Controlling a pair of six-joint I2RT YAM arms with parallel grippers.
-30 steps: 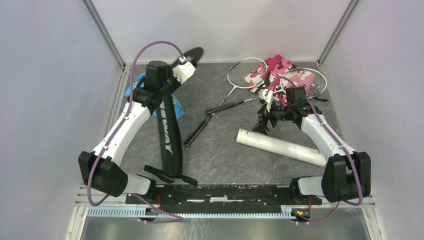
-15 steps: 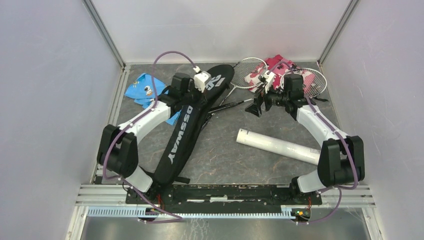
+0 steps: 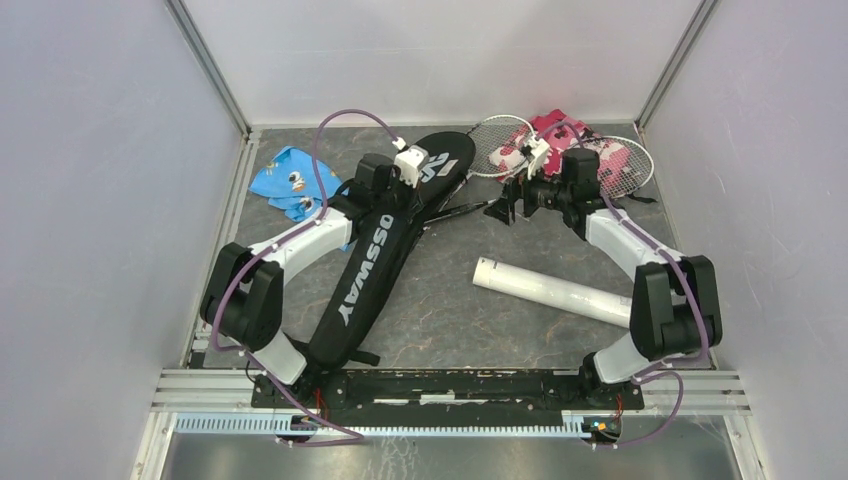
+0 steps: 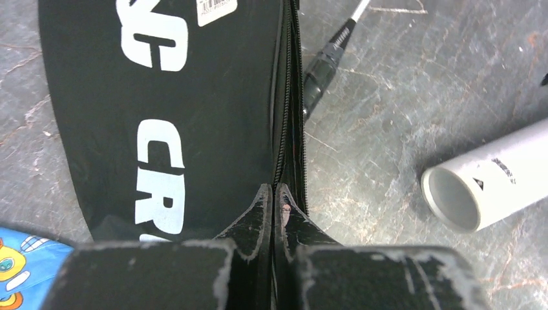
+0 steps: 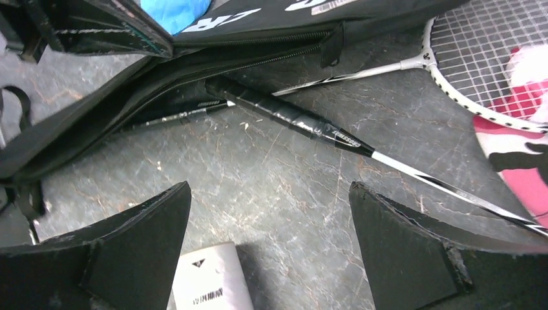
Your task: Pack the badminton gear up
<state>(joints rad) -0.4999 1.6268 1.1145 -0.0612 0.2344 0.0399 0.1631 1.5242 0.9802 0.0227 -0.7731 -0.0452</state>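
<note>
Top external view shows packing barely begun: the black CROSSWAY racket bag (image 3: 365, 275) is held up by the left gripper (image 4: 271, 190), which is clenched on its zipper edge. Nothing shows inside the bag, though one racket grip lies right at its parted seam. The white tube (image 3: 560, 290), its open mouth looking empty, lies just below the spread, empty right gripper (image 5: 268, 194). Ahead of that gripper lie both rackets (image 5: 284, 116), unpacked, with a white patch of the pink patterned cloth under the strings at its far right.
</note>
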